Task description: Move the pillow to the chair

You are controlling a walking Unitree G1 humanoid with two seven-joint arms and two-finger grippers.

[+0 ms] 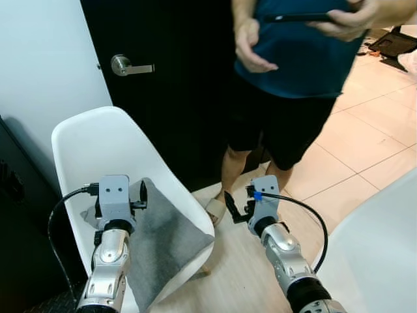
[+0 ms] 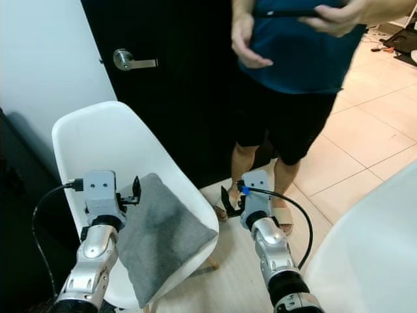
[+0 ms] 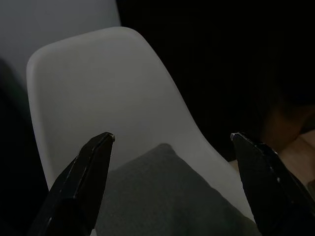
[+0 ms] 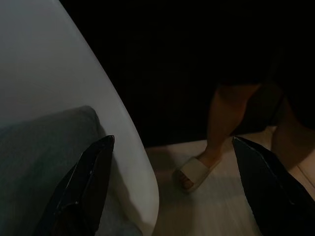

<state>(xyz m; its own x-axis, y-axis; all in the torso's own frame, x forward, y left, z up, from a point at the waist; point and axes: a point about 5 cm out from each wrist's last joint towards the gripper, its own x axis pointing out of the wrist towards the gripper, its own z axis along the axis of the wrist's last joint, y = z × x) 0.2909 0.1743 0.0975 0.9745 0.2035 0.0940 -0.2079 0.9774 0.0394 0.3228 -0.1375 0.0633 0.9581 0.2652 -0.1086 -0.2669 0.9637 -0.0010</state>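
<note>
A grey pillow [image 1: 163, 248] lies flat on the seat of a white shell chair [image 1: 98, 143] in front of me on the left. My left gripper [image 1: 120, 199] hovers just over the pillow's back left part, open, with nothing between its fingers; in the left wrist view the pillow [image 3: 167, 196] lies below the spread fingers and the chair back [image 3: 98, 88] rises beyond. My right gripper [image 1: 238, 205] hangs open off the chair's right edge, above the floor. The right wrist view has the pillow's corner [image 4: 39, 162] and the chair rim [image 4: 133, 162].
A person [image 1: 293, 78] stands close behind the chair's right side, holding a dark tablet, sandalled feet [image 1: 215, 208] on the wood floor. A black door [image 1: 176, 78] with a lever handle [image 1: 127, 65] is behind. A second white shell chair [image 1: 384, 248] is at right, dark furniture [image 1: 19, 228] at left.
</note>
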